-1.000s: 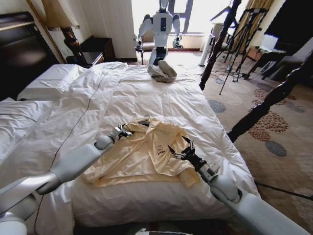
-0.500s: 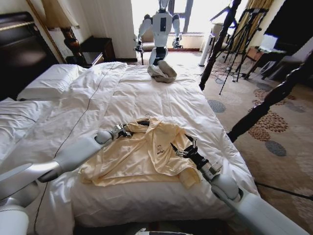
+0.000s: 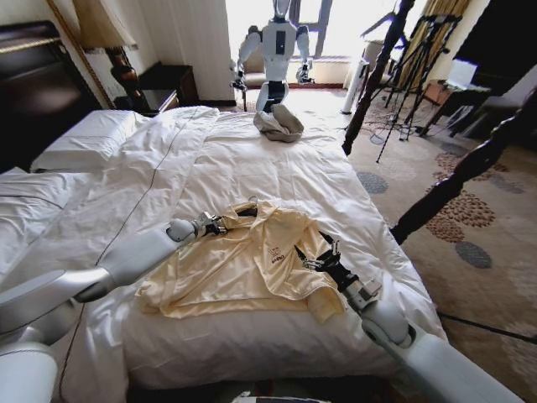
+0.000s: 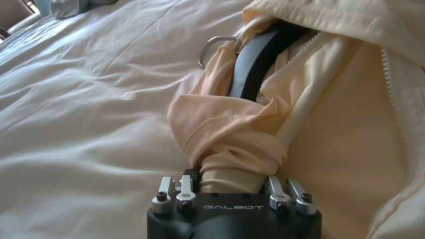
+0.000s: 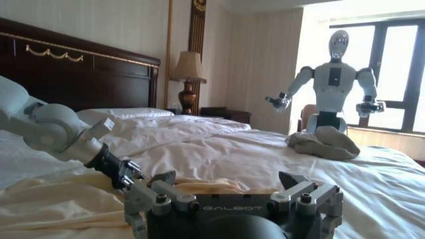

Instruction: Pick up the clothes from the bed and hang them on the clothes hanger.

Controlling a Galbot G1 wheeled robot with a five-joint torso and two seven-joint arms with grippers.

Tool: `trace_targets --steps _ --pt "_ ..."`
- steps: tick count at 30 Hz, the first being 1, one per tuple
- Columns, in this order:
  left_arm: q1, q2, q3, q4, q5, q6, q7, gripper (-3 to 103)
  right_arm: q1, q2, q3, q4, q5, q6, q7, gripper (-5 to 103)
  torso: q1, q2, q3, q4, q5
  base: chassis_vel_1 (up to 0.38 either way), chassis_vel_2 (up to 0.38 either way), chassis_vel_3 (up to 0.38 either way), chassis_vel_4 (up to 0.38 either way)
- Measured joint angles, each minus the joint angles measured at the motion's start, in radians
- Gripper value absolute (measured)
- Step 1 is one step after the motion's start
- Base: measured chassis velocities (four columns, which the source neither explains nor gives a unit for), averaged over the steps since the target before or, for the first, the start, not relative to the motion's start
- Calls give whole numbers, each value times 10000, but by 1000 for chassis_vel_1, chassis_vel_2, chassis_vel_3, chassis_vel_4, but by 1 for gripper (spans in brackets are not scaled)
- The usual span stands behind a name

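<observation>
We see the bed (image 3: pixel 277 159), its wrinkled white duvet under dark twisted posts, with a patterned carpet beside it and a bright window beyond its far end. Near its foot lies the clothes (image 3: pixel 243 264), thin soft cream fabric, with the black clothes hanger (image 4: pixel 259 64) tucked in the collar. Our left gripper (image 3: pixel 211 224) pinches bunched collar fabric; our right gripper (image 3: pixel 317 256) hovers spread wide over the top's other edge, gripping nothing
</observation>
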Motion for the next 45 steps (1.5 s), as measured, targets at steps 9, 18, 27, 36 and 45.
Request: trace_targets --steps 9,18,27,36,45 --pt "148 449 -523 -594 -64 -4 -215 32 210 0 -108 -97 47 -3 40 100 2 -1 0 3 3 0 0 0 0" --pt "690 902 -785 -1168 194 -246 -417 32 298 36 -157 -123 113 -34 102 100 1 0 0 6 1 0 0 0 0" --pt "338 832 -129 -1053 -64 -452 324 47 97 13 27 -92 80 -21 160 100 1 0 -2 1 3 0 0 0 0" --pt "288 1465 -125 -1949 -1145 -253 975 80 232 -58 116 -96 154 -21 206 100 0 0 -2 4 1 0 0 0 0" --pt "21 1821 -249 -2309 -3052 646 436 100 235 43 46 -139 120 -33 227 100 0 1 -2 5 3 0 0 0 0"
